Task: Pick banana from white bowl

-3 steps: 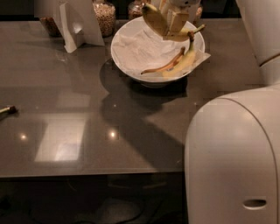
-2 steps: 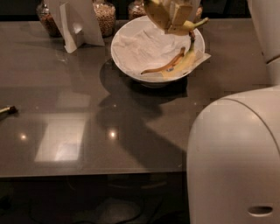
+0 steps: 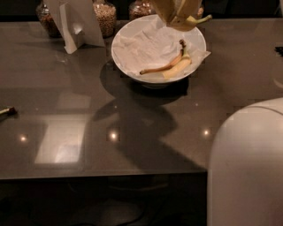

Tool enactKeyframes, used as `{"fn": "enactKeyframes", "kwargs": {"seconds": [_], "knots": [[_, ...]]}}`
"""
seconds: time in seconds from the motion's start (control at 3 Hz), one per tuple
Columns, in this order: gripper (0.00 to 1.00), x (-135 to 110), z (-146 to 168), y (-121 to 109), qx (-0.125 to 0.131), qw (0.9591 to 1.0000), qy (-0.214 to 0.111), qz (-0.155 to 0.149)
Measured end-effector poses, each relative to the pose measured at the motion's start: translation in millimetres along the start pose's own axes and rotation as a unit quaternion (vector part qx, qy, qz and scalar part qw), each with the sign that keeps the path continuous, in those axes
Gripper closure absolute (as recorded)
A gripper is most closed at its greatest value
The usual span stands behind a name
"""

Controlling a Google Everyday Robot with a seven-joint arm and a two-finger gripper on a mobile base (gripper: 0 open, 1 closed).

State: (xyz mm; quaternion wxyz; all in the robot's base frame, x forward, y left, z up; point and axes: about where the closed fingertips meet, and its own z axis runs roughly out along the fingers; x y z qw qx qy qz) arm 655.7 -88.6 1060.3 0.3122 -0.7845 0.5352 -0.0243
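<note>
My gripper (image 3: 177, 13) is at the top edge of the camera view, above the far side of the white bowl (image 3: 121, 42). It is shut on the pale yellow banana (image 3: 198, 20), whose end sticks out to the right, clear of the bowl. Most of the banana is hidden by the gripper. The bowl is lined with crumpled white paper. A shorter yellow banana (image 3: 177, 69) and a thin orange-brown curved piece (image 3: 158, 69) lie in its right half.
A white card stand (image 3: 75, 22) and glass jars (image 3: 104, 15) stand at the back left of the dark table (image 3: 66, 88). A small object (image 3: 6, 110) lies at the left edge. My white body (image 3: 247, 167) fills the lower right.
My gripper has risen higher above the bowl with the banana in it. The two pieces in the bowl have shifted slightly.
</note>
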Motion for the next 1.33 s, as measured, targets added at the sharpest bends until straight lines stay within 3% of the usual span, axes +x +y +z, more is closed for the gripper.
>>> {"fn": "enactKeyframes", "kwargs": {"seconds": [0.33, 0.67, 1.0, 1.33], "knots": [[1.0, -1.1, -13.7, 18.5, 0.02, 0.9982, -0.049, 0.027], [1.0, -0.1, -17.0, 49.4, 0.028, 0.9955, -0.075, 0.049], [1.0, -4.1, -14.1, 87.2, 0.014, 0.9941, -0.087, 0.063], [1.0, -9.5, -6.6, 105.8, 0.0, 0.9904, -0.121, 0.065]]}}
